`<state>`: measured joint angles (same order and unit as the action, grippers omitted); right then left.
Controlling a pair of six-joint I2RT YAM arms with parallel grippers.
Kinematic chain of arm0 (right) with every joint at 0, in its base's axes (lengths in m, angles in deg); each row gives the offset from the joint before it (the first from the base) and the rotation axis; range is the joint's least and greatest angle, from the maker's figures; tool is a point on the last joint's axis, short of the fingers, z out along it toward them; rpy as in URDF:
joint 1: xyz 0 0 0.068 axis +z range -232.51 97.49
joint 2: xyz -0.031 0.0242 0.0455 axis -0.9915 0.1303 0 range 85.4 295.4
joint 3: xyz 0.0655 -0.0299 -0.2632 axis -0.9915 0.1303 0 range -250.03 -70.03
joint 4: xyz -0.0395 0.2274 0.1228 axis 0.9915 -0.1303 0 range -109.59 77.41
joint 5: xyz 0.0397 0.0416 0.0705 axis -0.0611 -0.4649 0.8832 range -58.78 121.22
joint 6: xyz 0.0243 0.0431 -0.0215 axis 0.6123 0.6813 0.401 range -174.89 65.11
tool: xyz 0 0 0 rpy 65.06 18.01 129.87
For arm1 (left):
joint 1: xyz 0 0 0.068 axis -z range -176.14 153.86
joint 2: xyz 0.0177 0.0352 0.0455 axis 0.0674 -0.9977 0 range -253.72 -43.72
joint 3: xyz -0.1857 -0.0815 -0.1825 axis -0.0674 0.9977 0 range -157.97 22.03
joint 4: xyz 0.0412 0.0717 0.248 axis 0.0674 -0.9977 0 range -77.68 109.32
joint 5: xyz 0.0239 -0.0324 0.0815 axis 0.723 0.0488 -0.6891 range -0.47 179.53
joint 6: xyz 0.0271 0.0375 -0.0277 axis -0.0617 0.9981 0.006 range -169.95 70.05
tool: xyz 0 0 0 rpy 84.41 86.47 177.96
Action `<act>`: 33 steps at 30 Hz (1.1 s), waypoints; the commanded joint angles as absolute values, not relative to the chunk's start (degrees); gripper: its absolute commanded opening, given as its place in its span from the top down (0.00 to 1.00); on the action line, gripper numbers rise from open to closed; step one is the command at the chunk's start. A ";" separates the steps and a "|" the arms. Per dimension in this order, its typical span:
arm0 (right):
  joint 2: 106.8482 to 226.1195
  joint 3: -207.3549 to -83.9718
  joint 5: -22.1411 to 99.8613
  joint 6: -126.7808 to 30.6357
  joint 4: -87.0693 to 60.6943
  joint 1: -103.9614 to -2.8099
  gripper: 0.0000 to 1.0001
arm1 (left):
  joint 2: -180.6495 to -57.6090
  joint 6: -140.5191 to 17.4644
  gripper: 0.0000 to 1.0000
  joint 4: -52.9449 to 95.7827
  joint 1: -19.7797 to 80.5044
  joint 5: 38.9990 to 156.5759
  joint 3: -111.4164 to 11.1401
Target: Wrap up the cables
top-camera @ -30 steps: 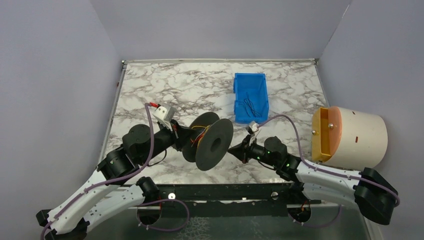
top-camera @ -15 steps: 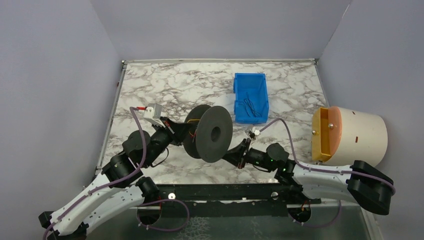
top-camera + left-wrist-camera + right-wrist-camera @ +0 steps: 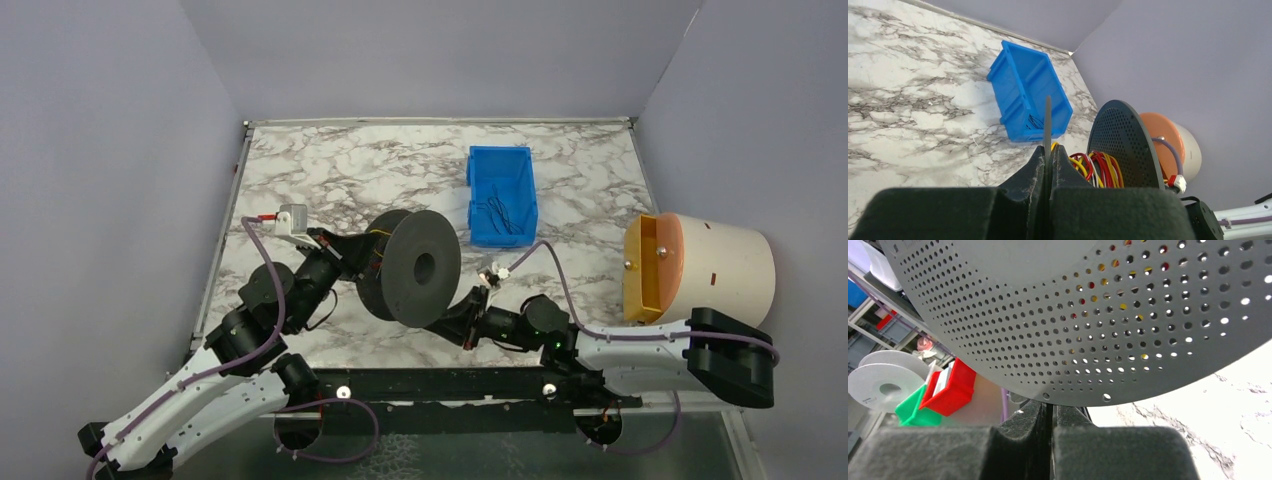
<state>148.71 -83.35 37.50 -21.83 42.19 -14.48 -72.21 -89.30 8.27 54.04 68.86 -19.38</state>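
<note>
**Setting.** A marble-patterned table (image 3: 330, 170), enclosed by plain lavender-grey walls (image 3: 440, 60).

**Items listed.**
- A black spool (image 3: 440, 250) with perforated flanges is found near the middle of the table, between the two arms.
- The cables (image 3: 1096, 169), in red, yellow and orange, are seen looped around the hub between the flanges.
- A blue bin (image 3: 502, 195) is placed behind the spool. A few thin dark wires (image 3: 500, 210) are seen inside it.
- A cream drum (image 3: 710, 275) with an orange face is set at the right edge.

**Pincers.**
- The left pincer (image 3: 1048, 155) is clamped on the thin rim of the spool's left flange, which is seen edge-on between the fingers.
- The right pincer (image 3: 1050, 412) is drawn together with nothing between its fingers. It is positioned at the lower rim of the right flange.

**Hazards judged.**
- The spool is gripped only by a thin rim, so it could pivot or slip out if it is turned or pushed from the other side.
- The coils appear slack. They could spill over a flange, or unwind, if the spool tips.
- A push from the closed right pincer could lever the flange out of the left grip.

**Not determinable.**
- Contact between the right pincer and the flange cannot be confirmed.
- It cannot be told whether the spool rests on the table or is lifted.
- The hub is covered by the flanges and coils, and no free cable ends are visible.
- The wires in the bin are too fine to be counted.
</note>
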 commanded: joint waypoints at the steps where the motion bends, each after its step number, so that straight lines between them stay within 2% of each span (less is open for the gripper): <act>1: 150.82 -85.57 36.77 -21.03 43.94 -12.02 0.91 | -70.59 -92.06 1.00 20.72 53.84 64.45 -20.65; 3: 151.44 -85.84 35.78 -20.72 44.22 -11.49 0.86 | -70.43 -91.88 1.00 20.58 53.87 64.31 -20.60; 14: 150.19 -83.57 30.63 -19.66 43.28 -10.64 0.72 | -69.25 -91.18 1.00 20.57 53.80 62.94 -20.69; 33: 127.43 -78.70 17.97 -28.20 21.45 -10.71 0.53 | -67.01 -92.10 1.00 20.57 53.87 62.45 -21.43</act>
<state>131.16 -78.80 23.62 -24.17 28.07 -10.94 -69.13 -89.45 14.08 53.86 63.24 -19.40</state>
